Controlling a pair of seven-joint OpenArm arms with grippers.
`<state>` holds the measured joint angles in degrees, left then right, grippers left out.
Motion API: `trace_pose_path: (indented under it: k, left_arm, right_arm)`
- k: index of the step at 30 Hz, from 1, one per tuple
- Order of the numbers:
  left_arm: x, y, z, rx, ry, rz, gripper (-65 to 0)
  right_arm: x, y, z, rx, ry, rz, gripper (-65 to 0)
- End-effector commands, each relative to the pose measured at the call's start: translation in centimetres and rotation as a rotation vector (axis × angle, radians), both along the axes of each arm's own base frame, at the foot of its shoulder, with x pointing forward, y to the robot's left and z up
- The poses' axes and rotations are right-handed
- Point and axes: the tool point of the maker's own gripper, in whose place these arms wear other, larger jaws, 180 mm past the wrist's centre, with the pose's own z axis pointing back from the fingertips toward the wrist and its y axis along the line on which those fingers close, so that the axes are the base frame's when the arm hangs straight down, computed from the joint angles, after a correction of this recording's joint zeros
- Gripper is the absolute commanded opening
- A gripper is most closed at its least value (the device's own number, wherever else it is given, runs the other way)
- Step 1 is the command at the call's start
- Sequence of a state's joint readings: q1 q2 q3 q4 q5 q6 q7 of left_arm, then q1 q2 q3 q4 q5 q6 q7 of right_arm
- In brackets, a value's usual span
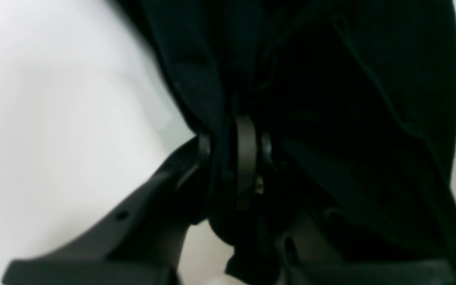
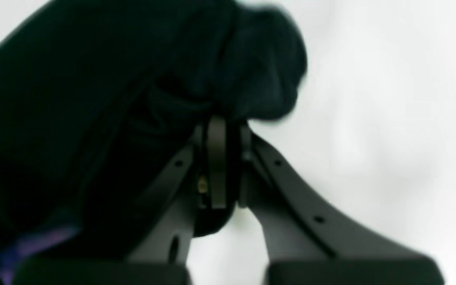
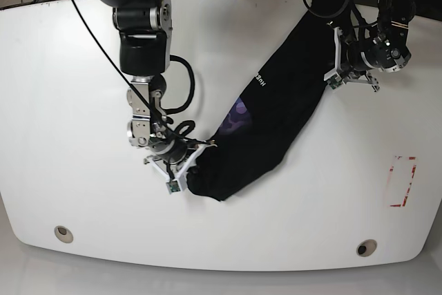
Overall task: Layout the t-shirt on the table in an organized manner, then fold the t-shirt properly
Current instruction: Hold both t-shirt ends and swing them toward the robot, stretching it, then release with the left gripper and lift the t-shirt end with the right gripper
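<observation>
Black cloth fills both wrist views: the right tool [image 2: 222, 130] is pressed together on a bunched end of the t-shirt [image 3: 276, 112], the left tool [image 1: 232, 146] pinches the other end. Between them the shirt hangs as a narrow diagonal band over the table [image 3: 69, 88]. Spreading it well likely means drawing the ends apart evenly — wide bare room lies beyond the right tool, while the left tool sits nearer the far edge.

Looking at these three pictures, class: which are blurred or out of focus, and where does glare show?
Left wrist view: soft and blurred, the t-shirt a near-featureless black. Right wrist view: equally soft, cloth edges smeared. Base view: sharp; the table shows a mild sheen, with small shadows under the arms.
</observation>
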<state>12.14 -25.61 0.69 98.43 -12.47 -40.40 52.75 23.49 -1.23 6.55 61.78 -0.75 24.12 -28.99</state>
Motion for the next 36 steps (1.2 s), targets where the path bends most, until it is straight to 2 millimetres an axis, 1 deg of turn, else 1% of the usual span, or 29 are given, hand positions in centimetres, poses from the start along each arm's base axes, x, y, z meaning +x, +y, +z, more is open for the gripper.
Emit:
trace_pose_path:
  k: [1,4,5,7,10,11,12,13,15,17,18,22,23,25,26,28,29,30,31,32,33,35,36]
  left_arm:
    - [1.5,2.8,1.1,0.099,-0.031,0.035,-60.8]
    - [3.1,3.8,2.5,0.104,-0.080,0.068,-60.8]
    - [3.6,4.0,2.9,0.103,-0.096,0.077,-60.8]
    - [5.1,4.2,4.0,0.093,-0.141,0.103,-60.8]
    - [7.2,4.4,5.8,0.077,-0.205,0.135,-60.8]
    - [7.6,4.4,6.2,0.075,-0.217,0.140,-60.8]
    - [8.6,4.6,7.2,0.074,-0.250,0.145,-60.8]
    - [9.4,4.5,8.2,0.072,-0.282,0.147,-60.8]
    - [10.8,4.3,10.0,0.070,-0.339,0.141,-60.8]
    - [11.7,3.9,11.5,0.064,-0.385,0.134,-60.8]
    - [12.5,3.6,12.8,0.059,-0.425,0.129,-60.8]
    - [14.5,2.8,17.0,0.054,-0.547,0.109,-60.8]
    - [15.0,2.6,18.1,0.054,-0.578,0.105,-60.8]
    - [16.0,2.4,20.3,0.053,-0.638,0.100,-60.8]
    - [16.5,2.3,21.7,0.054,-0.676,0.097,-60.8]
    - [17.2,2.2,23.6,0.058,-0.723,0.096,-60.8]
    - [17.6,2.4,24.9,0.067,-0.749,0.103,-60.8]
    - [17.9,2.6,25.9,0.076,-0.766,0.111,-60.8]
    - [18.2,3.0,27.3,0.088,-0.794,0.126,-60.8]
    - [18.7,3.5,29.0,0.098,-0.828,0.145,-60.8]
    - [18.9,4.0,30.1,0.103,-0.848,0.163,-60.8]
    - [19.2,5.5,33.2,0.112,-0.909,0.220,-60.7]
    - [19.3,6.1,34.4,0.112,-0.933,0.242,-60.7]
  right_arm:
    - [2.2,-1.8,6.3,-0.029,-0.170,-0.031,-64.7]
    - [2.2,-3.4,9.5,-0.091,-0.223,-0.041,-64.7]
    - [2.1,-4.0,10.1,-0.111,-0.230,-0.045,-64.5]
    - [1.8,-5.5,11.9,-0.164,-0.253,-0.054,-64.5]
    - [1.7,-6.7,14.1,-0.214,-0.293,-0.061,-64.5]
    - [1.8,-6.8,14.7,-0.220,-0.304,-0.063,-64.5]
    - [2.0,-7.1,16.1,-0.233,-0.332,-0.068,-64.5]
    - [2.2,-7.5,16.9,-0.244,-0.347,-0.073,-64.5]
    - [2.4,-8.1,18.1,-0.265,-0.363,-0.080,-64.5]
    - [2.8,-8.5,19.1,-0.276,-0.378,-0.087,-64.5]
    - [3.1,-8.7,20.1,-0.282,-0.400,-0.091,-64.5]
    - [3.9,-8.9,22.7,-0.308,-0.453,-0.078,-64.5]
    - [4.3,-9.0,24.0,-0.315,-0.478,-0.073,-64.5]
    - [4.8,-9.1,25.7,-0.328,-0.505,-0.071,-64.5]
    - [5.0,-9.5,26.7,-0.341,-0.510,-0.078,-64.4]
    - [5.2,-10.2,28.3,-0.361,-0.525,-0.092,-64.4]
    - [5.4,-10.4,29.7,-0.372,-0.543,-0.096,-64.4]
    - [5.4,-10.7,30.8,-0.382,-0.560,-0.101,-64.4]
    - [5.5,-10.8,31.9,-0.392,-0.575,-0.103,-64.4]
    - [5.6,-11.1,32.9,-0.403,-0.588,-0.106,-64.4]
    - [5.7,-11.1,33.6,-0.408,-0.600,-0.105,-64.4]
    - [5.8,-11.1,35.8,-0.418,-0.636,-0.108,-64.4]
    - [5.8,-11.3,36.7,-0.424,-0.651,-0.113,-64.4]
